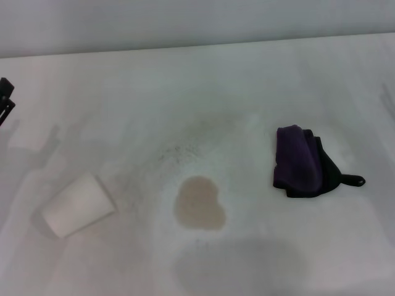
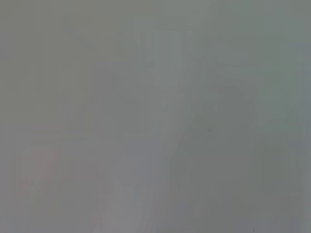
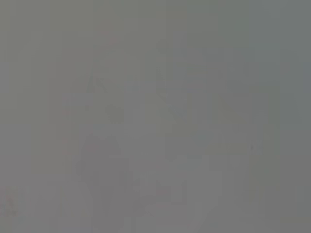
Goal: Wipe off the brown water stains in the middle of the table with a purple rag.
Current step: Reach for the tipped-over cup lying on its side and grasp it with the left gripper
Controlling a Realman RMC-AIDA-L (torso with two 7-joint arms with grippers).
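The left claw point(image 1: 6, 98) shows only as a dark sliver at the counter's nine o'clock edge; whether it is open or closed cannot be told, and it holds nothing visible. The right claw is out of view. On the white counter point(image 1: 203, 80), a white paper cup point(image 1: 78, 205) lies on its side at about eight o'clock. The brown water stains point(image 1: 199, 204) sit near the centre toward six o'clock. The purple rag point(image 1: 302, 162) lies crumpled at three o'clock, apart from the stains
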